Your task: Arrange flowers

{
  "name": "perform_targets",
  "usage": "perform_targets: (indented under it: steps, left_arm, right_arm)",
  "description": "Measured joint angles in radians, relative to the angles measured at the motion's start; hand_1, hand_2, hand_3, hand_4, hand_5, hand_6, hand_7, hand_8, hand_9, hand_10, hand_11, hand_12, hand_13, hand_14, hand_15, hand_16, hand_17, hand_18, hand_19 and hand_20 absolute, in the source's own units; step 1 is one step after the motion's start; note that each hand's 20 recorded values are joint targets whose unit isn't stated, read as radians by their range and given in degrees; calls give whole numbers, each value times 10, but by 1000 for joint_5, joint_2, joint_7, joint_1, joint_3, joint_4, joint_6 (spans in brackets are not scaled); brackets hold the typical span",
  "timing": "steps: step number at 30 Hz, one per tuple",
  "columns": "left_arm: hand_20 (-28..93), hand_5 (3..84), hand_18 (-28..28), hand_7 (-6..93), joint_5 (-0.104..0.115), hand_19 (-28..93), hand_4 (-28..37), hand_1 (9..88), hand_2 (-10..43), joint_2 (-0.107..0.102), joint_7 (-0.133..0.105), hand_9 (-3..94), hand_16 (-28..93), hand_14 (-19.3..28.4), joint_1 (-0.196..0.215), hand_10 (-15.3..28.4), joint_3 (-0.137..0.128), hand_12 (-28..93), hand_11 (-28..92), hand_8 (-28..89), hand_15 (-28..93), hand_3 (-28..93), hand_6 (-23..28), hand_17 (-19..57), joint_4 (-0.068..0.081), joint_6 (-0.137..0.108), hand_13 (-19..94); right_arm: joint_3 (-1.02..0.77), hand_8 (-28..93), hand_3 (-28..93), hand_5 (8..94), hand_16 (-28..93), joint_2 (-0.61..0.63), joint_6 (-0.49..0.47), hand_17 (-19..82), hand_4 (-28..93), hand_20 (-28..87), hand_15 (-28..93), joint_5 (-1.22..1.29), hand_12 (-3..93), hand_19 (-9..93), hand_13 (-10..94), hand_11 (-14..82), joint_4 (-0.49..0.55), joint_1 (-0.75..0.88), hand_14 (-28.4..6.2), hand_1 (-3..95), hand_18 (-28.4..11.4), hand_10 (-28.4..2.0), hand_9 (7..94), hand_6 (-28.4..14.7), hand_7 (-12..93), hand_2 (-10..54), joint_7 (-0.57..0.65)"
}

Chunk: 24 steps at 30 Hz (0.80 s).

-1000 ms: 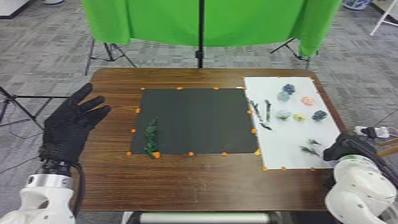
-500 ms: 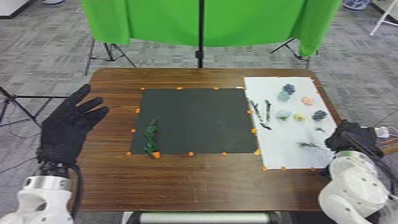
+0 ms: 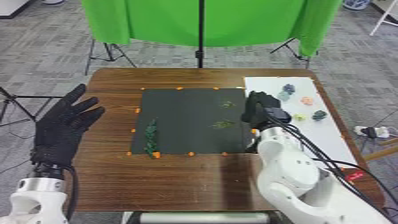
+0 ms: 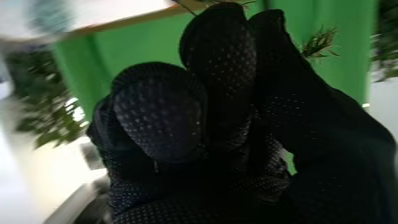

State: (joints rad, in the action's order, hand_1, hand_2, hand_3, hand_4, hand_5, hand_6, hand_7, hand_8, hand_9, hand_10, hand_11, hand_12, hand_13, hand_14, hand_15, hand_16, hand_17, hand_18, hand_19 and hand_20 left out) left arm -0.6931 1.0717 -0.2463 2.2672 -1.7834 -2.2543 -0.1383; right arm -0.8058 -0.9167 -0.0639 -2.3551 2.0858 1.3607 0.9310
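sprig [image 3: 223, 124] over black mat [image 3: 185, 107], grasped by right fingers [image 3: 258, 102]; left fingers [image 3: 70, 98] loosely spread

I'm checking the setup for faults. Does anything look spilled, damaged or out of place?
Nothing clearly stands out. The flowers lie spread on the white sheet, the long green sprig lies on the dark sheet, and the right hand holds another sprig above it.

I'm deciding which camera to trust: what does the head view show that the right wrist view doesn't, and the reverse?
From the head view: the left hand, dark mat and long green stem on it. From the right wrist view: leafy plants in the background. From both: the right hand, green sprig it holds, white sheet and green cloth.
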Motion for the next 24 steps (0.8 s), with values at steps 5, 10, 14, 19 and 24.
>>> perform_targets:
  steps: [5, 10, 14, 19, 24]
  left_arm:
    - [-72, 353, 284, 134, -1, 638, -215, 255, 57, -1, 13, 347, -82, 284, -7, 207, -2, 122, 256, -97, 548, 788, 80, -67, -1, 0, 271]
    - [-72, 354, 284, 135, -2, 638, -215, 254, 57, -1, 28, 348, -82, 284, -17, 207, -7, 121, 256, -98, 548, 789, 80, -67, -2, 0, 271]
    - [-72, 354, 284, 135, -2, 638, -215, 255, 57, -6, 40, 349, -81, 284, -31, 207, -4, 122, 256, -98, 548, 788, 80, -67, -2, 0, 271]
    - [-72, 354, 284, 136, -3, 638, -214, 255, 57, -12, 44, 349, -81, 284, -43, 207, 3, 122, 256, -98, 547, 788, 80, -67, -2, 1, 271]
    - [-72, 354, 284, 135, -4, 638, -214, 255, 56, -13, 47, 349, -81, 284, -46, 207, 6, 122, 256, -98, 547, 789, 80, -67, -2, 2, 271]
  right_arm:
    - [129, 93, 705, 923, 201, -157, -85, 470, -283, 395, 623, -18, 202, 932, 901, 440, -135, -110, -73, 530, -256, -99, 931, -16, 182, -95, -43]
    - [235, 90, 701, 932, 201, -263, -105, 468, -282, 419, 675, -31, 207, 932, 888, 467, -229, -171, -84, 511, -261, -106, 935, -12, 196, -95, -65]
    - [287, 87, 712, 936, 197, -313, -118, 470, -272, 468, 711, -18, 208, 932, 886, 494, -283, -205, -94, 490, -268, -113, 937, -13, 207, -95, -52]
    - [301, 31, 745, 937, 198, -330, -131, 473, -253, 511, 740, -10, 191, 932, 885, 531, -303, -220, -110, 455, -277, -127, 937, -12, 266, -92, -21]
    - [303, -76, 752, 937, 196, -331, -150, 476, -241, 526, 742, -17, 178, 932, 889, 541, -308, -222, -112, 432, -281, -129, 937, -6, 294, -49, 2]
